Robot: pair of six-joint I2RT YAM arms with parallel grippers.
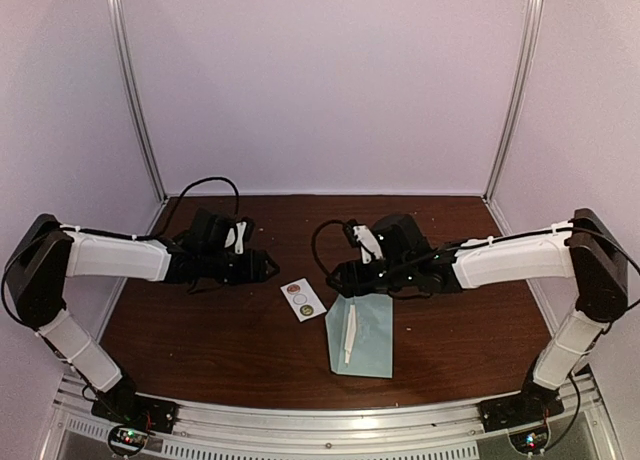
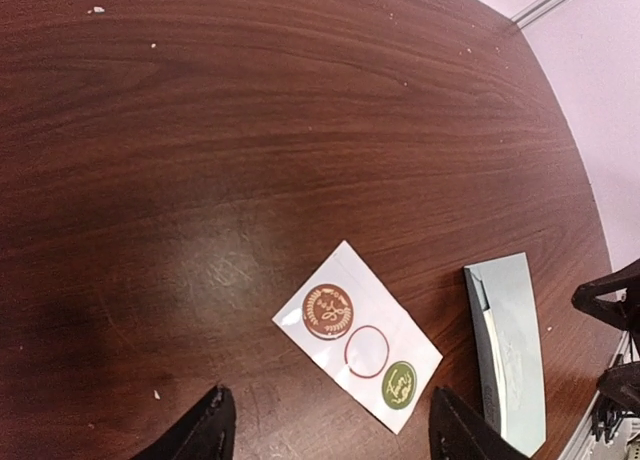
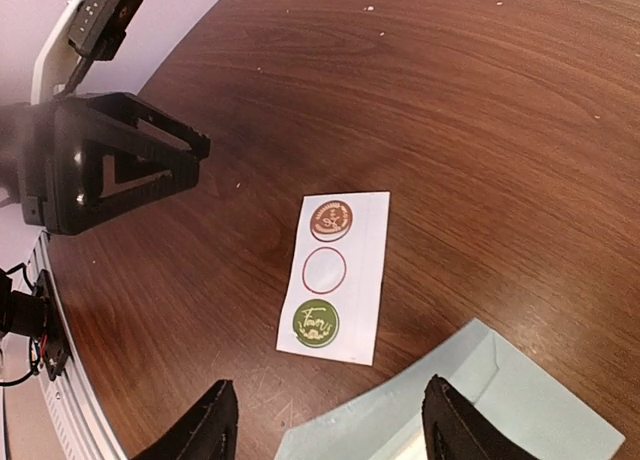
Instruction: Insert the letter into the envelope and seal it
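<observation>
We see the left tool (image 1: 262,267) and right tool (image 1: 335,277) with fingers apart, empty; a sticker strip (image 1: 302,299) lies between them, beside the envelope (image 1: 362,337) on the bench (image 1: 200,330).

Dark wooden table (image 1: 200,340), teal envelope (image 1: 362,338) flat on it, white sticker strip (image 1: 302,299) just beside

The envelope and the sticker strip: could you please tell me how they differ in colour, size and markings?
The envelope is pale teal-blue; the sticker strip is white. The envelope is clearly larger than the strip. The strip carries a brown sticker, an empty red ring and a green sticker; the envelope has none. Both lie flat on the wooden table, apart.
</observation>
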